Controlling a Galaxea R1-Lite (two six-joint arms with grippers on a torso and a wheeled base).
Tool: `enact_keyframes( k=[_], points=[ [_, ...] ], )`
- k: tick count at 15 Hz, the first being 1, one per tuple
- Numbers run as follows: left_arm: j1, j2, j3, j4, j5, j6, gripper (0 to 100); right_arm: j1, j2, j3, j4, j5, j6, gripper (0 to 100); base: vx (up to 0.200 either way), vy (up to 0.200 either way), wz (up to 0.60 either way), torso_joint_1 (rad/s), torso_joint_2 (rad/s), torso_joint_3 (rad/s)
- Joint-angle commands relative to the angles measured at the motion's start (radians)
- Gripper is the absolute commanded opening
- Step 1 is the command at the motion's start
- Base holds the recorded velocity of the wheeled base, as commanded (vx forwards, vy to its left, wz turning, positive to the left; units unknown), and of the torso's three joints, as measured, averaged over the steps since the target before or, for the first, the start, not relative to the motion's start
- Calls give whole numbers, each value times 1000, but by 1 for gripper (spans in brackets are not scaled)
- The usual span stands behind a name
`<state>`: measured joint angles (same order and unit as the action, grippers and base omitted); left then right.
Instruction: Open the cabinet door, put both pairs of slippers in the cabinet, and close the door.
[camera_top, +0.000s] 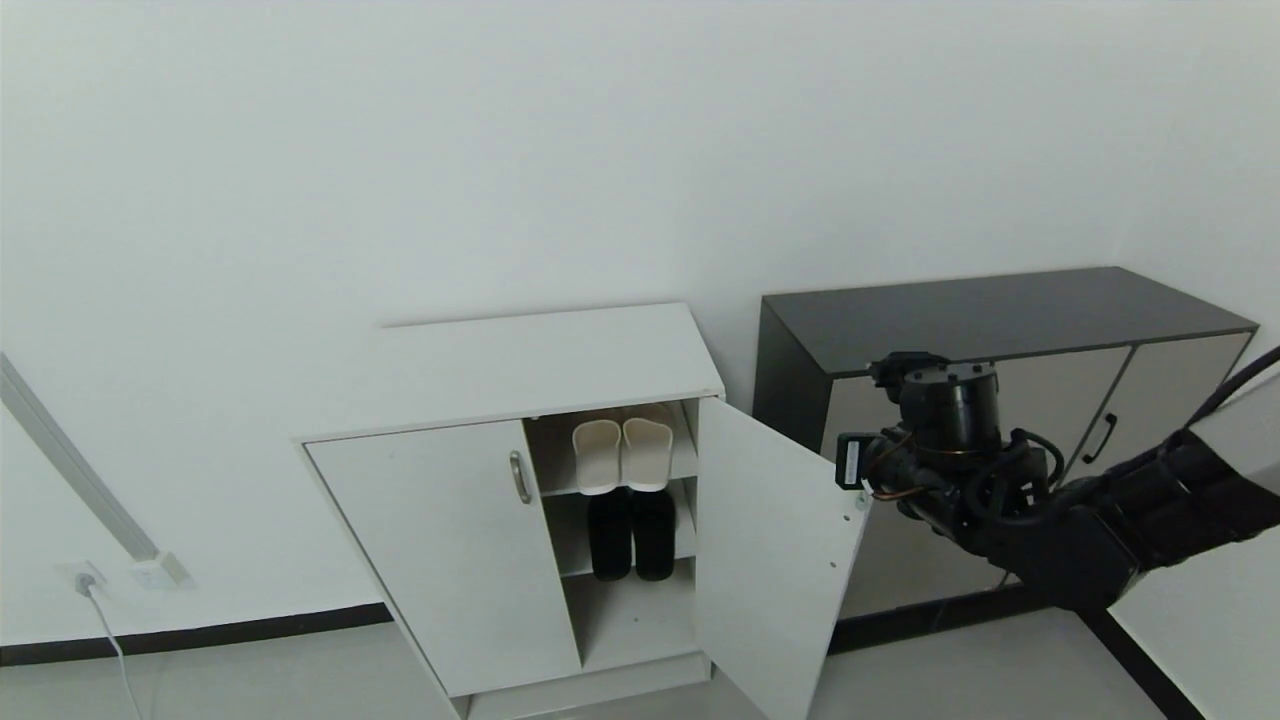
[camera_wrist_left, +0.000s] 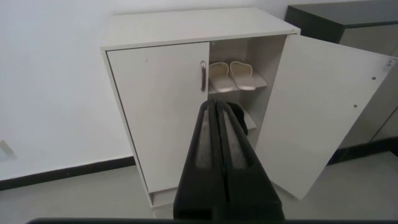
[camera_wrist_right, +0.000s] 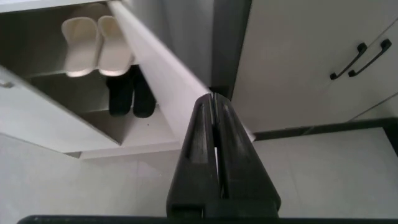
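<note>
Right claw (camera_top: 850, 463), clenched and empty, is hovering just beside the top outer corner of the open cabinet door (camera_top: 775, 540).
White slippers (camera_top: 622, 455) are lying on the upper shelf and black slippers (camera_top: 630, 535) on the shelf below, inside the white cabinet (camera_top: 540, 360). A push is likely risking a slip off the door's thin edge, or a hard swing that bounces back. The dark cabinet (camera_top: 1000, 315) at right is crowding the arm. Left claw (camera_wrist_left: 214, 109), also clenched, is pointing at the cabinet from the near side.

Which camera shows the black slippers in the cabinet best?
The head view: the black slippers sit side by side on the middle shelf, unobstructed. The right wrist view shows them obliquely; in the left wrist view the left gripper covers most of them.
</note>
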<state>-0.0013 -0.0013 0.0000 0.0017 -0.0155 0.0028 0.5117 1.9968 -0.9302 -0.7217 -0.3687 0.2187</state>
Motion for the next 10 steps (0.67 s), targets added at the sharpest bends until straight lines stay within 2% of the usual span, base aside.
enact_keyframes(
  k=[1, 10],
  points=[
    [0, 1, 0, 0, 0, 0, 0, -44, 68, -39, -1, 10, 2, 0, 0, 0, 0, 0, 0, 0],
    [0, 1, 0, 0, 0, -1, 0, -85, 169, -90, -2, 40, 7, 0, 0, 0, 0, 0, 0, 0]
  ],
)
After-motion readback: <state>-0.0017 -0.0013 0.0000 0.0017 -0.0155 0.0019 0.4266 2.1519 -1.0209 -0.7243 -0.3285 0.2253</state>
